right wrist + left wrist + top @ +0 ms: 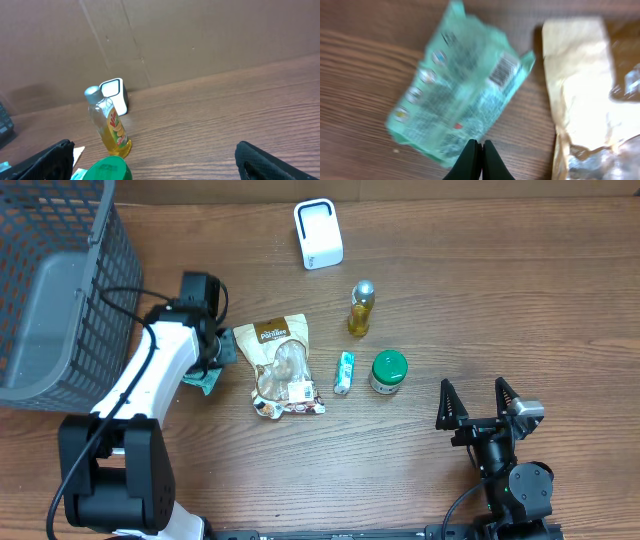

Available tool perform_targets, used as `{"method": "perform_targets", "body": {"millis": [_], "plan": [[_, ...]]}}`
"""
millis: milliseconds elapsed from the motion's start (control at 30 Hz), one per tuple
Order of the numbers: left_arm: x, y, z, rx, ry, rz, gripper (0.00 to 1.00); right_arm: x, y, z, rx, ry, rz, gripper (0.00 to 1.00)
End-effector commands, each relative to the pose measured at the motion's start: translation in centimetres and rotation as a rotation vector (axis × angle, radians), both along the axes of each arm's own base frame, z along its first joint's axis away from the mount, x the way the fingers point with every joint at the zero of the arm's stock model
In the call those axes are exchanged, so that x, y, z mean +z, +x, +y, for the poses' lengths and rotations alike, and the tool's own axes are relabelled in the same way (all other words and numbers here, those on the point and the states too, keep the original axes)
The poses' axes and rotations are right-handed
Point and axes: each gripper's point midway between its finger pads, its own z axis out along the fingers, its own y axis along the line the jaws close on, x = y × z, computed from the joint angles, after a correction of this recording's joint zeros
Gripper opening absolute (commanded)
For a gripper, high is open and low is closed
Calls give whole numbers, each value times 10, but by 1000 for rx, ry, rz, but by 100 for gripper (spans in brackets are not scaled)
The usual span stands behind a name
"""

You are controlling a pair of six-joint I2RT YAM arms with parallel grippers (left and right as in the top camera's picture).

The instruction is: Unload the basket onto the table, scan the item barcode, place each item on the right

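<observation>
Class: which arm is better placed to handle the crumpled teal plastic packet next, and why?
Left. The left gripper, shut, sits above the edge of the crumpled teal plastic packet; the right gripper stands open far from it.

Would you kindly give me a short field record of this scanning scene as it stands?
left gripper: shut above the near edge of the teal packet
barcode: on the packet, facing the wrist camera
right gripper: open, holding nothing
white scanner: far side of table, apart from the packet
other items: brown pouch, yellow bottle, green-lidded jar
basket: far left
</observation>
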Motion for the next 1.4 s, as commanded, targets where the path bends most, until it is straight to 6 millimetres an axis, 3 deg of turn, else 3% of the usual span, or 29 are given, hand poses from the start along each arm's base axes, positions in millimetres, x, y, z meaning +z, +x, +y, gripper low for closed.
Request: {"method": "perform_targets", "body": {"millis": [0, 233, 567, 667, 833, 1133, 1367], "plan": [[17, 15, 18, 20, 95, -49, 4, -2, 0, 0, 3, -4, -3, 100], [18, 11, 52, 91, 290, -62, 4, -2, 0, 0, 3, -4, -3, 100], [-41, -14, 55, 92, 297, -58, 4, -2, 0, 0, 3, -4, -3, 100], [-48, -19, 49, 80, 257, -40, 5, -2, 0, 0, 3, -4, -3, 100], [-57, -21, 19, 32, 81, -15, 5, -2, 0, 0, 3, -4, -3, 100], [-51, -13, 14, 14, 61, -36, 4, -2, 0, 0, 3, -4, -3, 100], [-17, 10, 18, 16, 90, -84, 4, -2, 0, 0, 3, -4, -3, 100]]}}
